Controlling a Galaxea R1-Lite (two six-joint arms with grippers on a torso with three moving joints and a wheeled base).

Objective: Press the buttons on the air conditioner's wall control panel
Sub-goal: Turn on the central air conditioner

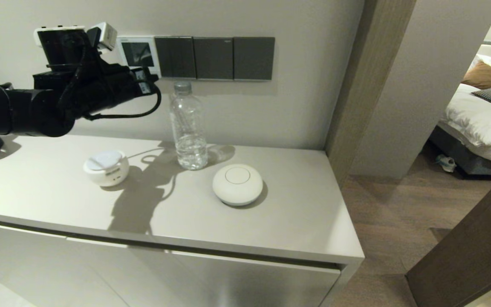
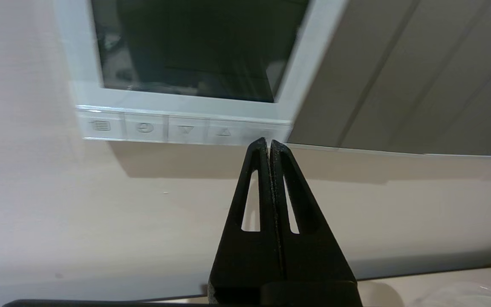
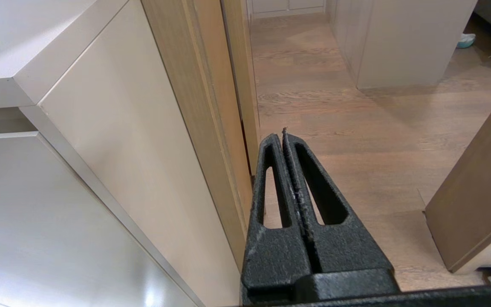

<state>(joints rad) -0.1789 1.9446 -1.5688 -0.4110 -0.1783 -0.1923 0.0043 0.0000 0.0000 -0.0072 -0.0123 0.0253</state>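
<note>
The white-framed control panel point(image 1: 139, 53) hangs on the wall, left of the dark switch plates; its screen is dark. In the left wrist view the panel point(image 2: 194, 102) fills the top, with the row of pale buttons point(image 2: 164, 128) along its bottom strip. My left gripper point(image 2: 269, 143) is shut and empty. Its tip is at the lower edge of the rightmost button point(image 2: 262, 130), next to the up-arrow button; I cannot tell whether it touches. In the head view the left gripper point(image 1: 154, 79) reaches the panel's lower right corner. My right gripper point(image 3: 283, 135) is shut and empty, low beside the cabinet's end.
Three dark grey switch plates point(image 1: 214, 58) sit right of the panel. On the cabinet top point(image 1: 296, 221) stand a clear bottle point(image 1: 189, 128), a small white round device point(image 1: 106, 167) and a larger white round device point(image 1: 237, 184). A wooden door frame point(image 1: 356, 85) is at the right.
</note>
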